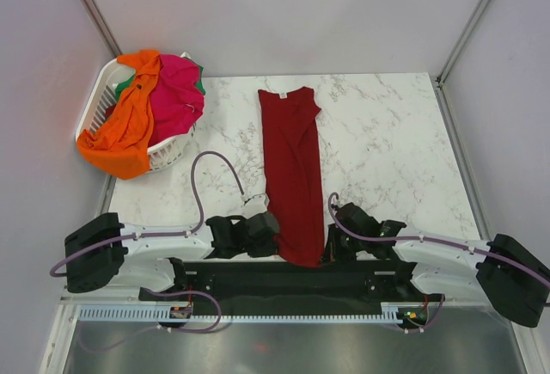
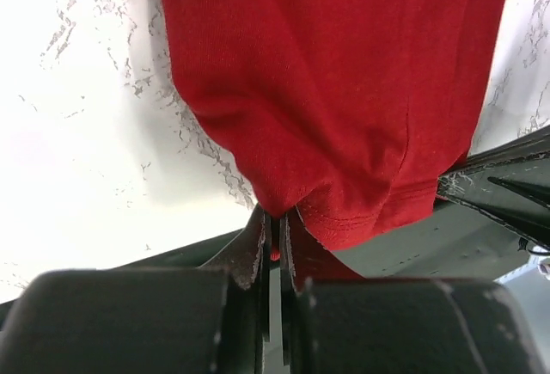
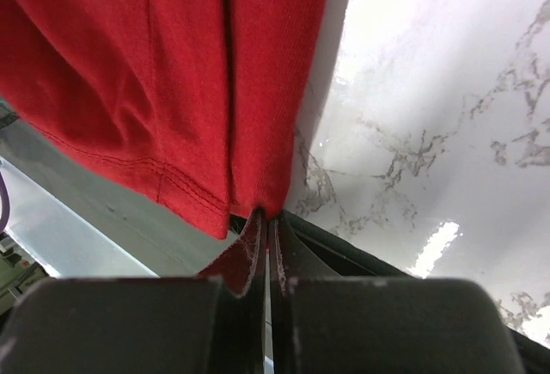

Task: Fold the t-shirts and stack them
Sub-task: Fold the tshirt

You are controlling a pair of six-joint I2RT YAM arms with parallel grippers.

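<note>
Fabric of the dark red t-shirt (image 1: 292,176) is lying in a long narrow strip down the middle of the surface (image 1: 387,150). Its collar end and small white neck label (image 1: 281,94) are pointing toward the far wall, and its stitched hem is reaching past the near edge and over the black mounting bar (image 1: 292,275). The surface is showing white marble with grey veining, and pale plain walls (image 1: 258,13) are enclosing it on three sides, with metal posts running up the two far corners. A white slatted laundry basket (image 1: 96,103) is sitting at the far left corner, well apart from the red shirt. An orange t-shirt (image 1: 129,125) is spilling over its near rim and hanging down outside it, a hot pink t-shirt (image 1: 172,90) is piling up beside that, and a sliver of a green t-shirt (image 1: 200,86) is peeking out at the far right side. Both arms are lying low and folded inward from their bases, with purple cables (image 1: 202,185) looping off them. The left gripper (image 1: 268,229) is meeting the left hem corner, and the right gripper (image 1: 333,235) is meeting the right hem corner. In each wrist view the jaws are pressing together on a pinch of red cloth just above the hem stitching.
</note>
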